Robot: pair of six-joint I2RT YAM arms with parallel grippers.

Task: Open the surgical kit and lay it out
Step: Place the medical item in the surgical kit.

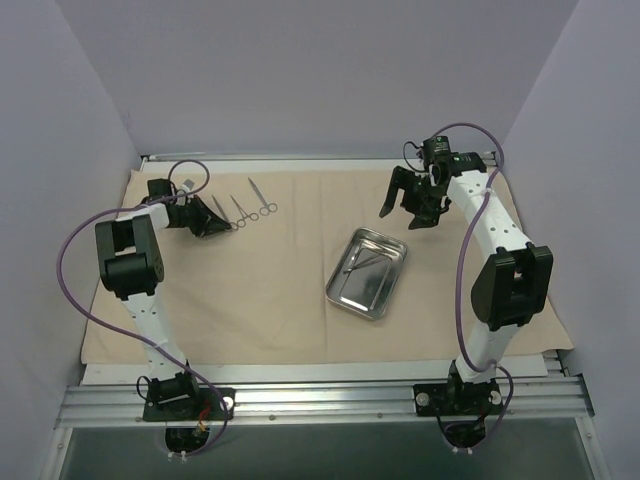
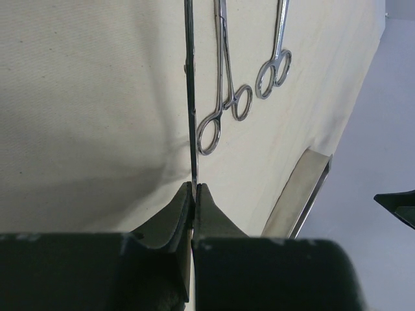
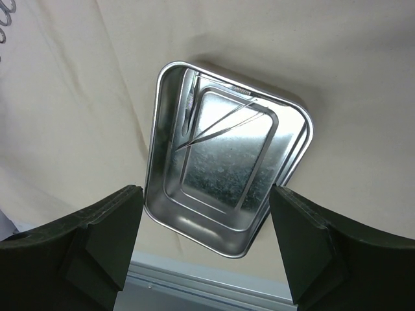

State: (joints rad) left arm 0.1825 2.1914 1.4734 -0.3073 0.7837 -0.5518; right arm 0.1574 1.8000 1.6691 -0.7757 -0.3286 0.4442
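The beige cloth wrap lies spread flat over the table. The steel tray rests on it right of centre, with a thin instrument inside. At the cloth's far left, my left gripper is shut on a thin metal instrument, held edge-on just above the cloth. Beside it lie two ring-handled instruments, flat and side by side. My right gripper hangs open above the tray, its fingers empty.
A metal rail runs along the cloth's far edge near the left gripper. Pale walls close in the table at the back and both sides. The aluminium frame holding the arm bases crosses the near edge.
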